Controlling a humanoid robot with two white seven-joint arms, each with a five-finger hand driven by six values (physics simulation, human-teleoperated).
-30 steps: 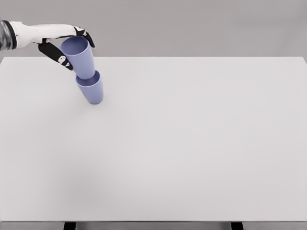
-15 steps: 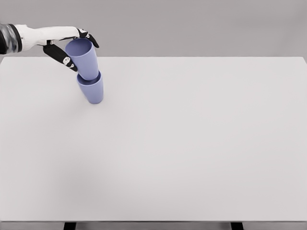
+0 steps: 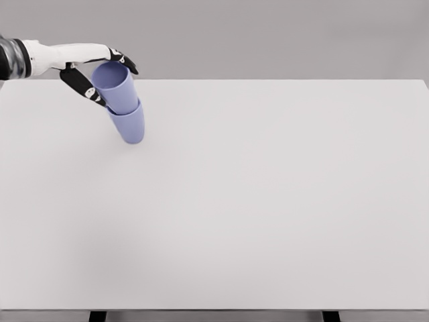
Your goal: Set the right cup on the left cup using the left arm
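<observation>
Fingers (image 3: 125,60) of left hand (image 3: 90,67) wrapped around upper cup (image 3: 115,86), nested partway in lower cup (image 3: 129,125) near counter (image 3: 268,201) far left corner, long axis leaning left off vertical.

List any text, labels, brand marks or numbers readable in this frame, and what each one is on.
None can be read.
Upper cup: plain blue, no print visible.
Lower cup: plain blue, no print visible.
Left hand: white and black casing, with a few small light patches on the black fingers, too small to read as marks or text.
Table: bare white surface, no markings.
</observation>
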